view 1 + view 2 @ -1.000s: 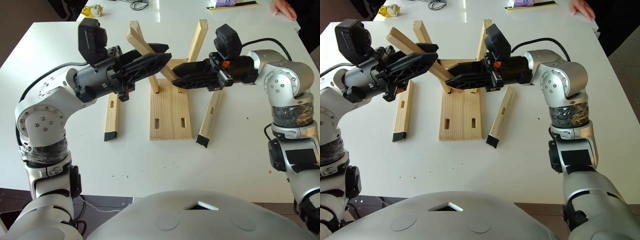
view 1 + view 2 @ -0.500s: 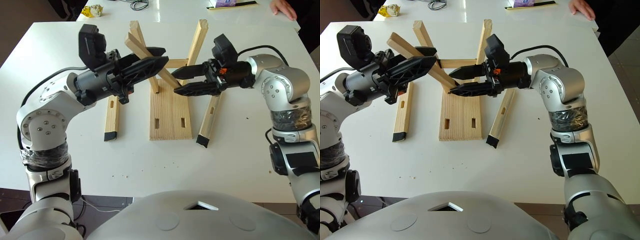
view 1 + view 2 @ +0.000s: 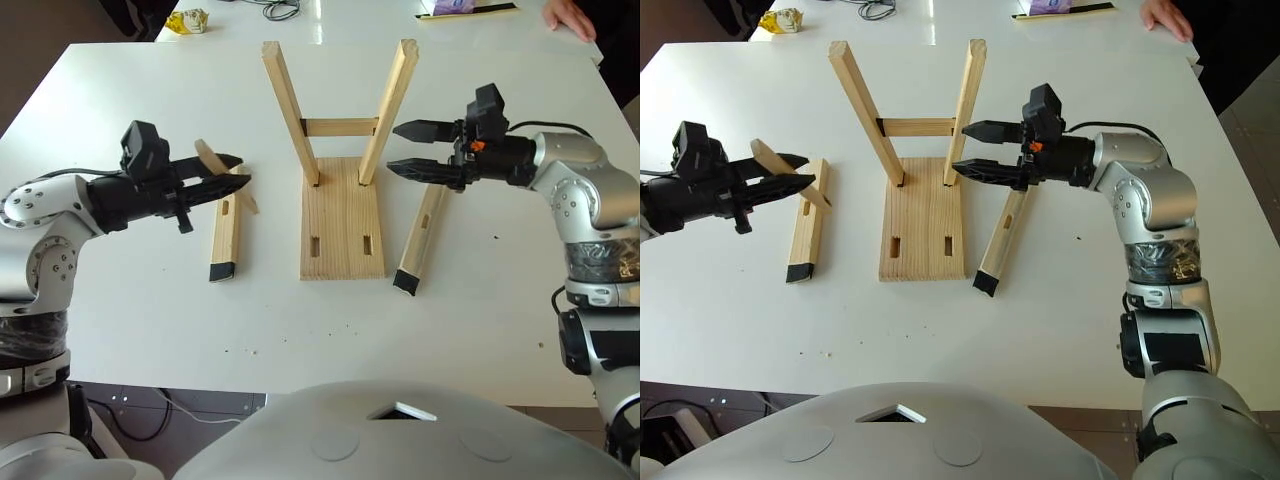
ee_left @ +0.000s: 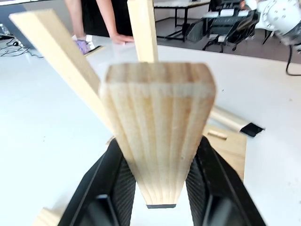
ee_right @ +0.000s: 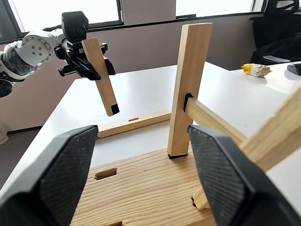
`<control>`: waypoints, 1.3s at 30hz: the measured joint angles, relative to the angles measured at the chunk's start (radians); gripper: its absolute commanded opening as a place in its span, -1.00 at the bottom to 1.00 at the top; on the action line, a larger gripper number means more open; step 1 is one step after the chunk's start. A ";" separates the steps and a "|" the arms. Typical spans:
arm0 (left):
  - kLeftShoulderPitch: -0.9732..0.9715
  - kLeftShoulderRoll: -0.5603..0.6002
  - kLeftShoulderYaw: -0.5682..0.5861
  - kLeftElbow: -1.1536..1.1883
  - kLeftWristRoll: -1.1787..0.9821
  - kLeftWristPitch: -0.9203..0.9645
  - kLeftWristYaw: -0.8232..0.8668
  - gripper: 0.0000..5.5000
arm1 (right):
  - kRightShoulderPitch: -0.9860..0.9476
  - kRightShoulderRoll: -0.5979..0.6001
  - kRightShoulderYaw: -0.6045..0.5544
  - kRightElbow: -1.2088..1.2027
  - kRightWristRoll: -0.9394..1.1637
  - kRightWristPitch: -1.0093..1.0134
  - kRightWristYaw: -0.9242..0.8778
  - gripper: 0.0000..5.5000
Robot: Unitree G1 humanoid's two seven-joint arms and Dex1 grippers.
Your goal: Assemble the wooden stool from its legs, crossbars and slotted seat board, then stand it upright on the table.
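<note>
**Head view:** we see the pale slotted wooden seat board (image 3: 342, 240) lying flat on the white table (image 3: 120, 90). A wooden frame of two legs and a crossbar (image 3: 340, 127) stands in its far slots. One loose black-tipped wooden leg (image 3: 225, 228) lies left of the board, another (image 3: 417, 235) right of it. The left gripper (image 3: 243, 169) hangs at the left, and the right gripper (image 3: 391, 148) is just right of the frame.

**Left wrist view:** the black fingers (image 4: 115, 179) clamp a black-tipped wooden bar (image 4: 157, 136).

**Right wrist view:** we find the fingers (image 5: 66, 174) apart.

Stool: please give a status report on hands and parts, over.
Left hand shut on short bar, held above left loose leg. Right hand open beside leg frame. Frame stands on seat board; right loose leg flat alongside.
</note>
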 measured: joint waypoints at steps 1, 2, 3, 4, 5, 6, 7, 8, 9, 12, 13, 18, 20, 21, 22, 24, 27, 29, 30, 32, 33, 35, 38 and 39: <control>-0.001 0.000 -0.012 0.035 0.033 -0.037 -0.017 -0.52 | 0.014 0.002 -0.004 -0.008 0.000 -0.006 -0.015 0.28; -0.005 -0.002 -0.023 0.074 0.066 -0.080 -0.030 -0.52 | 0.024 0.006 -0.008 -0.014 0.000 -0.008 -0.031 0.28; -0.018 -0.008 -0.041 0.136 0.111 -0.137 -0.043 -0.52 | 0.030 0.013 -0.020 -0.019 0.000 -0.009 -0.055 0.28; -0.032 -0.017 -0.056 0.172 0.138 -0.181 -0.053 -0.52 | 0.030 0.018 -0.031 -0.021 0.000 -0.012 -0.070 0.28; -0.041 -0.024 -0.062 0.190 0.149 -0.207 -0.056 -0.52 | 0.030 0.021 -0.034 -0.022 0.000 -0.016 -0.078 0.28; -0.068 -0.043 -0.083 0.237 0.186 -0.271 -0.071 -0.52 | 0.030 0.030 -0.036 -0.021 0.000 -0.021 -0.097 0.28; -0.081 -0.052 -0.094 0.264 0.197 -0.302 -0.082 -0.52 | 0.030 0.037 -0.037 -0.019 -0.002 -0.026 -0.109 0.28; -0.090 -0.060 -0.097 0.286 0.206 -0.319 -0.089 -0.52 | 0.030 0.042 -0.037 -0.018 -0.003 -0.026 -0.117 0.28; -0.104 -0.070 -0.097 0.310 0.207 -0.332 -0.097 -0.52 | 0.030 0.042 -0.038 -0.016 -0.007 -0.027 -0.125 0.28; -0.118 -0.079 -0.097 0.345 0.208 -0.364 -0.114 -0.52 | 0.034 0.041 -0.043 -0.011 -0.015 -0.032 -0.134 0.28; -0.118 -0.078 -0.097 0.359 0.218 -0.388 -0.134 -0.52 | 0.039 0.041 -0.048 -0.009 -0.015 -0.033 -0.134 0.28; -0.110 -0.057 -0.089 0.392 0.229 -0.431 -0.201 -0.52 | 0.052 0.024 -0.080 -0.001 -0.016 -0.036 -0.141 0.28; -0.120 -0.037 -0.082 0.404 0.228 -0.440 -0.219 -0.52 | 0.059 0.021 -0.083 -0.001 -0.017 -0.044 -0.144 0.28; -0.134 -0.032 -0.078 0.427 0.230 -0.453 -0.227 -0.52 | 0.061 0.021 -0.086 -0.001 -0.017 -0.045 -0.147 0.28; -0.152 -0.029 -0.076 0.455 0.239 -0.461 -0.229 -0.52 | 0.062 0.021 -0.090 -0.001 -0.017 -0.045 -0.150 0.28; -0.169 -0.028 -0.075 0.485 0.247 -0.473 -0.230 -0.52 | 0.062 0.023 -0.090 -0.001 -0.017 -0.047 -0.153 0.28; -0.192 -0.029 -0.075 0.508 0.249 -0.479 -0.230 -0.52 | 0.062 0.025 -0.087 -0.001 -0.017 -0.047 -0.150 0.28; -0.193 -0.035 -0.076 0.514 0.253 -0.491 -0.229 -0.52 | 0.062 0.024 -0.086 0.000 -0.017 -0.047 -0.146 0.28; -0.192 -0.040 -0.078 0.517 0.264 -0.502 -0.229 -0.52 | 0.062 0.024 -0.084 0.002 -0.017 -0.047 -0.145 0.28; -0.189 -0.048 -0.087 0.528 0.274 -0.521 -0.229 -0.52 | 0.061 0.025 -0.077 0.006 -0.017 -0.047 -0.143 0.28; -0.189 -0.051 -0.091 0.538 0.283 -0.529 -0.228 -0.52 | 0.061 0.025 -0.075 0.011 -0.017 -0.047 -0.142 0.28; -0.189 -0.054 -0.095 0.557 0.300 -0.552 -0.228 -0.52 | 0.060 0.024 -0.075 0.020 -0.017 -0.047 -0.141 0.28; -0.189 -0.056 -0.099 0.601 0.321 -0.588 -0.228 -0.52 | 0.059 0.023 -0.074 0.022 -0.017 -0.047 -0.134 0.28; -0.190 -0.057 -0.099 0.612 0.325 -0.592 -0.228 -0.52 | 0.060 0.023 -0.074 0.022 -0.017 -0.047 -0.133 0.28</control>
